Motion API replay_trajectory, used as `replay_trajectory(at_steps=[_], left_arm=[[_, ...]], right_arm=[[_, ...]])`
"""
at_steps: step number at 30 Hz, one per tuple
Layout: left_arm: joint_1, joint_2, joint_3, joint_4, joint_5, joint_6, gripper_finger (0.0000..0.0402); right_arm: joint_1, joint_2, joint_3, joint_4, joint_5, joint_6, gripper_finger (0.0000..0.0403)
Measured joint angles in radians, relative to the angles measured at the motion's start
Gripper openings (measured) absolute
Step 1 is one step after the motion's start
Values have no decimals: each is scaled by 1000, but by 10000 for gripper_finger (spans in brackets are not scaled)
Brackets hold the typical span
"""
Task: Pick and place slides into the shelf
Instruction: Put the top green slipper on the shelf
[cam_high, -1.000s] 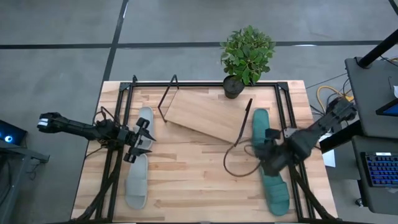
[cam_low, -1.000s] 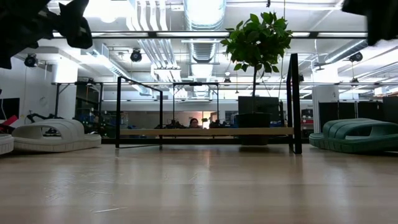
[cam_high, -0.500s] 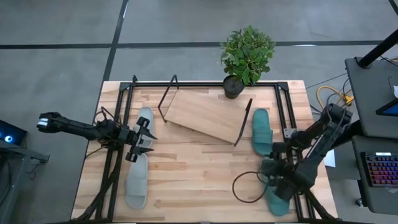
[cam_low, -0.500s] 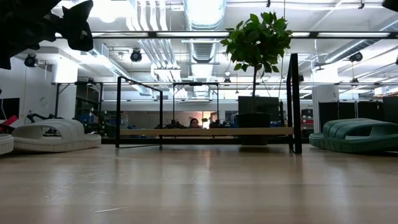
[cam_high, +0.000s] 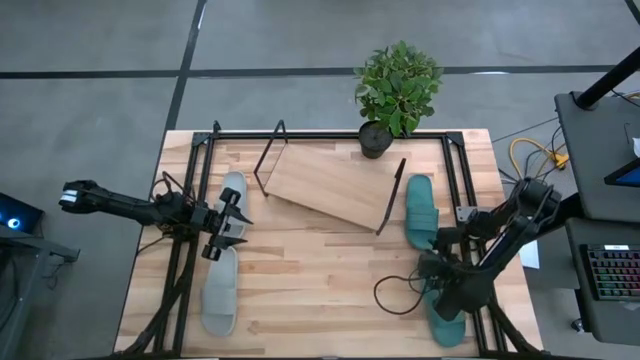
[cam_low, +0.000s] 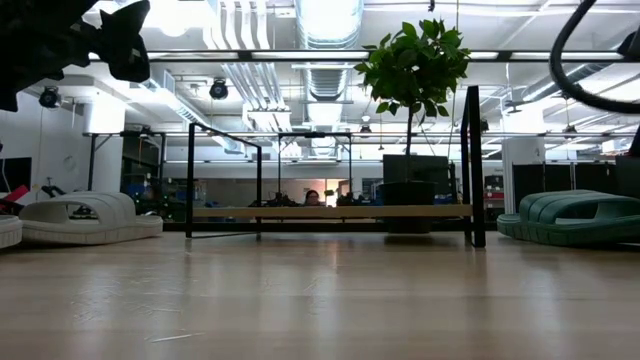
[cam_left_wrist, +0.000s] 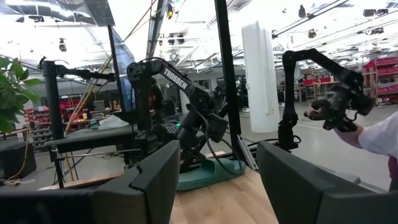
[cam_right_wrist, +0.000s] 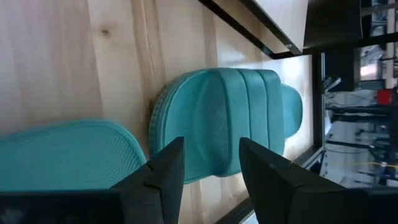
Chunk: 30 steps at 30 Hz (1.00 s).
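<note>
From above, the empty shelf (cam_high: 330, 187) sits askew near the surface's far edge, grey slides (cam_high: 222, 265) left, teal slides (cam_high: 422, 212) right; each wrist view alone shows left gripper (cam_left_wrist: 217, 186) and right gripper (cam_right_wrist: 208, 171) jaws apart, empty.

bare tabletop (cam_high: 310, 280) before shelf (cam_high: 325, 185)

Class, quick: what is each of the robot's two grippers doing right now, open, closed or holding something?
Left gripper: open, empty, above the two light grey foam slides.
Right gripper: open, empty, over the two teal green foam slides.
</note>
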Motion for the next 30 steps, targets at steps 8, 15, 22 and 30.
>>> replay_trajectory(at_steps=[8,15,22,30], left_arm=[[0,0,0,0,0,0,199],[0,0,0,0,0,0,199],[0,0,0,0,0,0,199],[0,0,0,0,0,0,199]], right_arm=[[-60,34,-36,9,42,-1,144],[-128,25,-83,87,4,-68,144],[-180,19,-119,122,15,-144,143],[-222,19,-166,123,16,-185,143]])
